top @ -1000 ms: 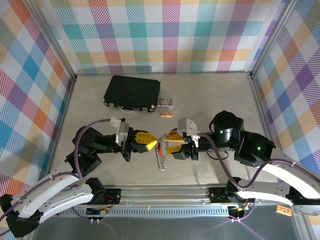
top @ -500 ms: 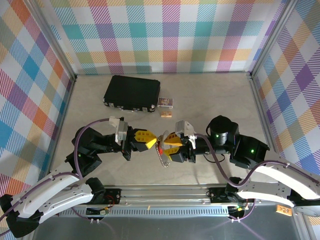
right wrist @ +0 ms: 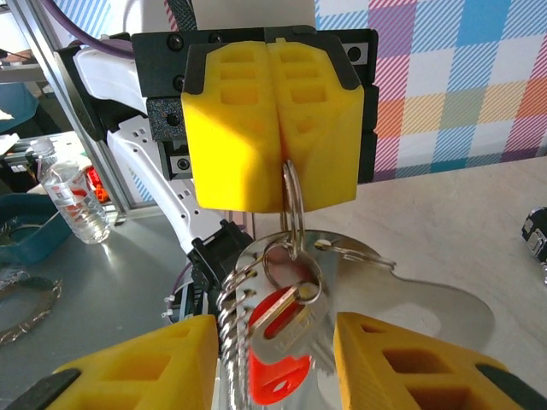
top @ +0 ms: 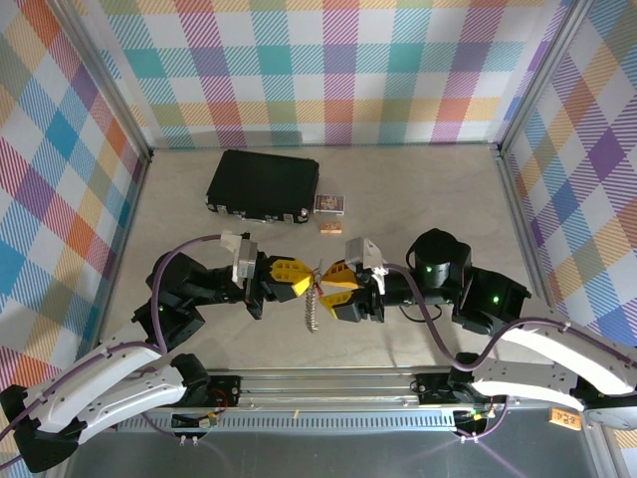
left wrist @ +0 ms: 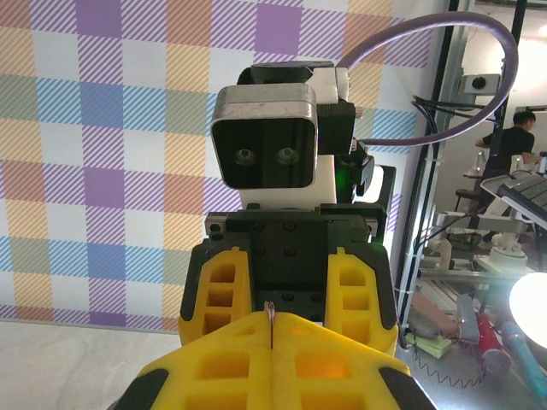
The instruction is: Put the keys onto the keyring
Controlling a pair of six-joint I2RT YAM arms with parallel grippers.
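Since the earlier frame the right arm has drawn leftward, and the hanging beaded chain (top: 312, 311) has swung left with it.

Overhead view: the left end effector (top: 301, 286) and right end effector (top: 326, 289) meet tip to tip above the near middle of the counter (top: 418, 199). The chain dangles between them. A black case (top: 264, 186), a red-and-white card box (top: 330, 204) and a small tan block (top: 330, 227) lie farther back, well apart from both arms.

Left wrist view: the left end effector's yellow fingers (left wrist: 222, 367) are pressed fully together on a thin metal edge (left wrist: 270, 318). The right arm's camera housing (left wrist: 265, 141) faces them.

Right wrist view: those same closed fingers pinch the grey ring of the keyring (right wrist: 280, 377), whose red tag hangs below, just beside the chain. The keys (right wrist: 402, 303), flat and silvery, hang from that ring and reach down between the right end effector's fingers. These fingers stand partly apart; whether their pads press the keys cannot be told.
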